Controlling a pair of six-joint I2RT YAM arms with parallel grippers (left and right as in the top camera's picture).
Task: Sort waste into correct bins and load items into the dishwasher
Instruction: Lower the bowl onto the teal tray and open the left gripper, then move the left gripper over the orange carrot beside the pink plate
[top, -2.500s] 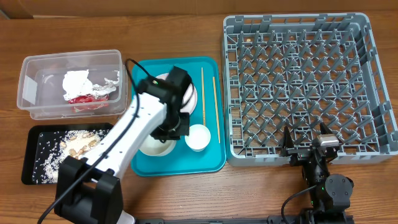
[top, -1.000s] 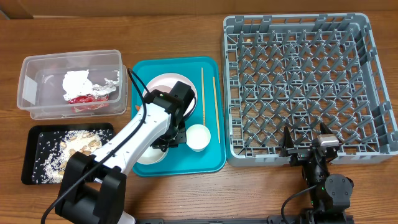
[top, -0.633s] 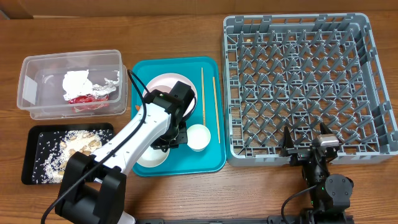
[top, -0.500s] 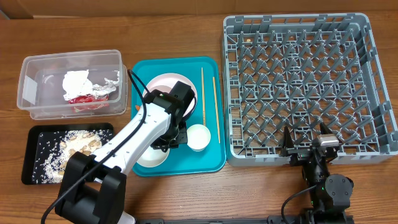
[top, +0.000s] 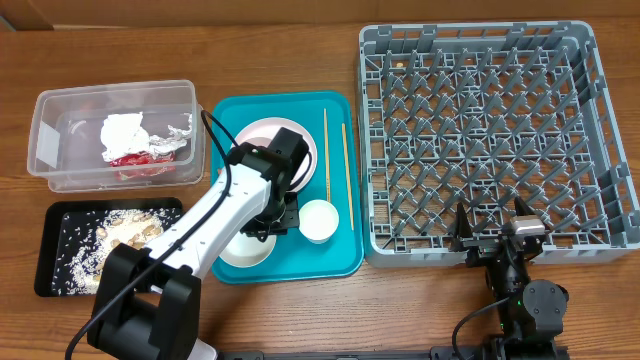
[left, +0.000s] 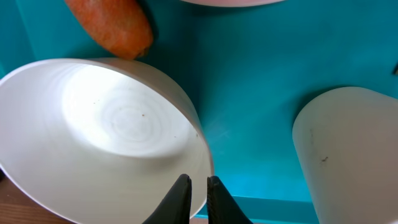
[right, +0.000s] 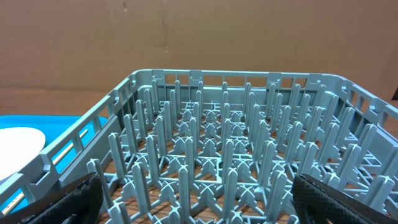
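My left gripper hangs low over the right rim of a white bowl on the teal tray. Its fingertips are almost together, with a thin slit between them and nothing held. In the left wrist view an orange carrot lies just beyond the bowl, and the white cup stands to the right. From overhead, the arm covers part of the bowl and of the pink plate. My right gripper is wide open at the near edge of the grey dish rack.
The clear tub holds a white napkin and a red-and-silver wrapper. The black tray holds rice and peanut scraps. Two chopsticks lie on the teal tray beside the cup.
My left wrist has edged slightly toward the near-left over the tray. The bowl has shifted toward the near edge of the tray; the cup and plate have stayed put. The right arm has not moved.
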